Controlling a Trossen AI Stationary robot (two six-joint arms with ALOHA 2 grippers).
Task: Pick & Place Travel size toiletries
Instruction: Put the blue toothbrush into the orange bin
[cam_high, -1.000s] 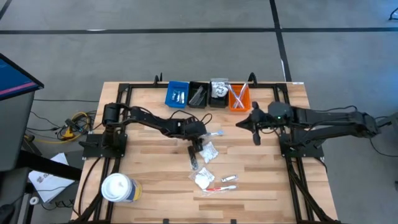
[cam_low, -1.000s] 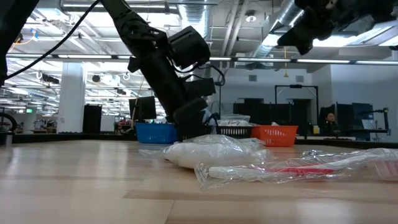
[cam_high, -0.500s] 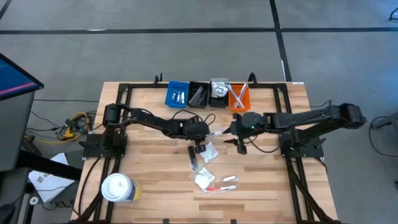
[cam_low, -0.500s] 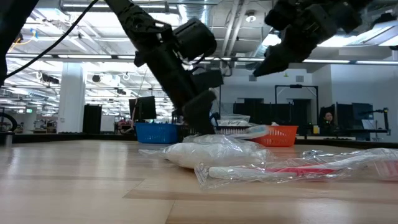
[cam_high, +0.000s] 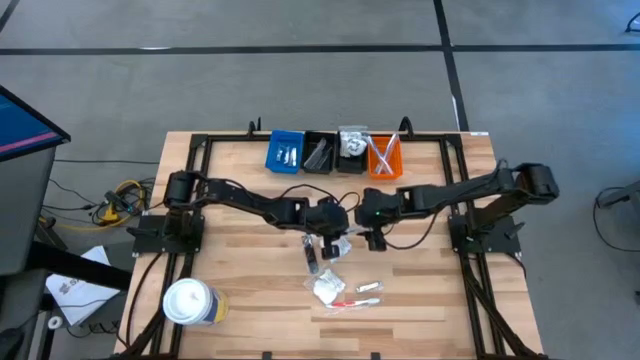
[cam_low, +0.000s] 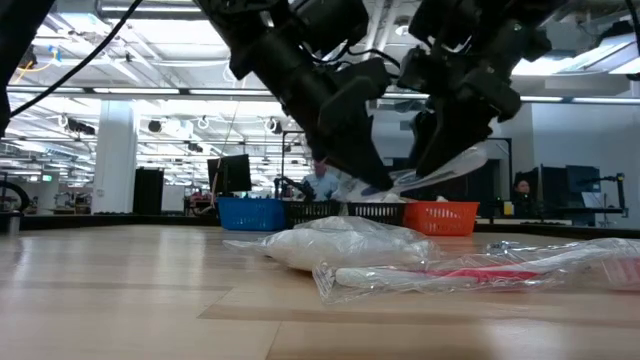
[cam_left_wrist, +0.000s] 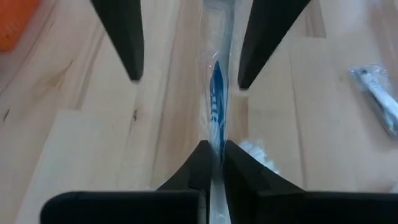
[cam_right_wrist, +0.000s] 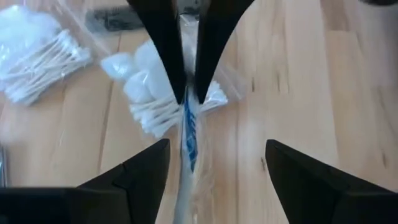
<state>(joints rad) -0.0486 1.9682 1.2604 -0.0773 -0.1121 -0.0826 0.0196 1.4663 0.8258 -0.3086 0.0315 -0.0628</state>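
A blue toothbrush in a clear wrapper hangs in the air over the middle of the table, with my left gripper shut on it. My right gripper faces it from the table's right side, open. Its two fingers stand on either side of the wrapper's free end; I cannot tell whether one of them touches it. Below them on the wood lie cotton-swab sachets, a black comb, another white sachet and a red toothbrush. My left gripper pinches the wrapped toothbrush between its two fingertips, just beside the blue part. The fingers slant down from the table's left side and lie along the toothbrush. It juts out past the fingertips toward the right gripper, lifted clear of the table.
Four small bins stand in a row at the far edge: blue, black, black and orange. A large white tub stands at the near left. A small packet lies near the red toothbrush.
My left gripper has shut on the blue toothbrush, lifted it off the table and carried it a little toward the right. My right gripper has come down from the right toward the centre, tipped downward and opened, so its fingers now flank the toothbrush's free end.
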